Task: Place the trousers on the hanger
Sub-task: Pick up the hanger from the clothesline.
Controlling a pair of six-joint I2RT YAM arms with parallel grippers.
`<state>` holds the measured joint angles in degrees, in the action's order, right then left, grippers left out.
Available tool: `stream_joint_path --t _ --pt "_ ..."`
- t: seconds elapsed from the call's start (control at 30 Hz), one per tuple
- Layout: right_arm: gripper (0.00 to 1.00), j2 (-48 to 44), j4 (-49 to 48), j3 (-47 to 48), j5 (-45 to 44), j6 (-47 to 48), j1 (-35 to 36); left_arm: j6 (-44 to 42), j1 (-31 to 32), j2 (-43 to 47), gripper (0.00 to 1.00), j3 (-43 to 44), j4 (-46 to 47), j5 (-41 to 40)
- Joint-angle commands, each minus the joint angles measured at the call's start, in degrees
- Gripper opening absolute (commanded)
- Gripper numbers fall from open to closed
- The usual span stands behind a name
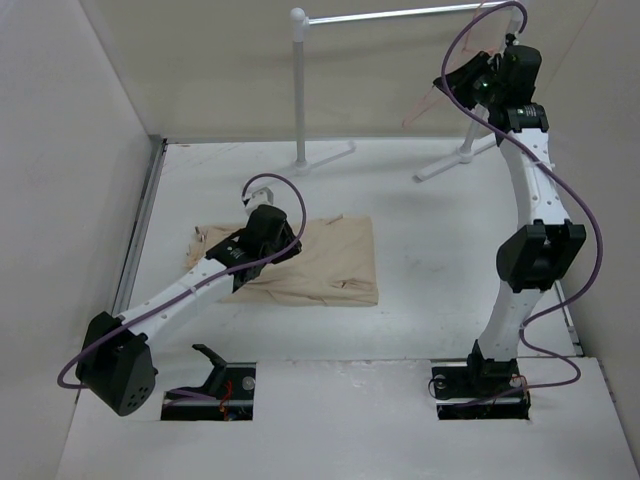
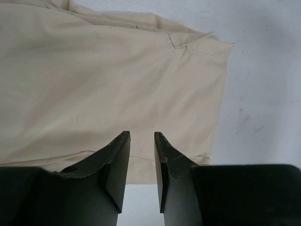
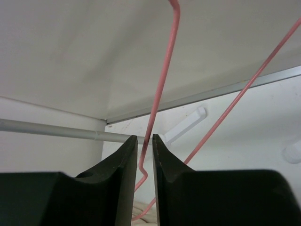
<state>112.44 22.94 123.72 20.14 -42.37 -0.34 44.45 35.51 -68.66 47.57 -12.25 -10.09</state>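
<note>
Trousers [image 1: 320, 262]: laid folded and flat on the worktop [image 1: 440, 250], left of centre. They are well apart from the hanger [image 3: 162, 80], which is seen up by the white rail [image 1: 400, 15] at the far right.

Left claw [image 2: 142, 134]: poised over the near cloth edge, jaws narrowly spread, nothing pinched.

Right claw [image 3: 144, 139]: positioned high at the rail, jaws narrowly apart about the hanger wire. The wire is not clamped.

Step judged: hanger being fetched, trousers not yet lifted.

Next move: a firm hold on the wire is called for. The hook must then be cleared from the rail without the hanger being dropped.
</note>
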Motion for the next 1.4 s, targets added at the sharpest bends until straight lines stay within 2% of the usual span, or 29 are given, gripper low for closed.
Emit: stream_joint_path --t 0.0,0.1,0.2,0.27,0.47,0.63,0.9,1.1,1.37 --pt "0.22 0.85 -4.48 1.17 2.79 -2.01 0.29 0.46 -0.48 0.46 0.26 0.77 0.47 -0.2" --pt "0.26 0.76 -5.71 1.08 3.59 -2.98 0.29 0.99 -1.01 0.55 0.28 2.43 0.56 1.38" --pt "0.4 1.11 -5.54 0.56 3.33 -3.16 0.29 0.99 -1.45 0.46 0.29 3.67 0.91 1.65" --pt "0.42 1.46 -5.62 -0.23 3.5 -3.16 0.29 0.99 -1.45 0.37 0.29 3.84 0.91 1.65" --pt "0.18 0.76 -6.15 -1.47 3.24 -3.07 0.29 1.26 -1.45 1.43 0.29 3.14 0.65 1.56" --pt "0.09 -1.34 -7.82 0.38 3.59 -2.02 0.29 1.26 -1.98 1.43 0.32 4.37 0.56 1.83" --pt "0.09 -6.09 -2.47 1.27 4.12 2.11 0.29 0.91 -2.94 0.64 0.43 9.11 0.39 3.67" --pt "0.09 -12.76 -1.58 -10.67 1.84 6.77 2.93 0.38 -3.65 -1.29 0.45 16.31 0.12 6.04" --pt "0.09 -24.27 -4.3 -29.92 -0.19 8.18 6.35 -2.78 -1.63 -6.47 0.45 29.49 -0.14 8.15"
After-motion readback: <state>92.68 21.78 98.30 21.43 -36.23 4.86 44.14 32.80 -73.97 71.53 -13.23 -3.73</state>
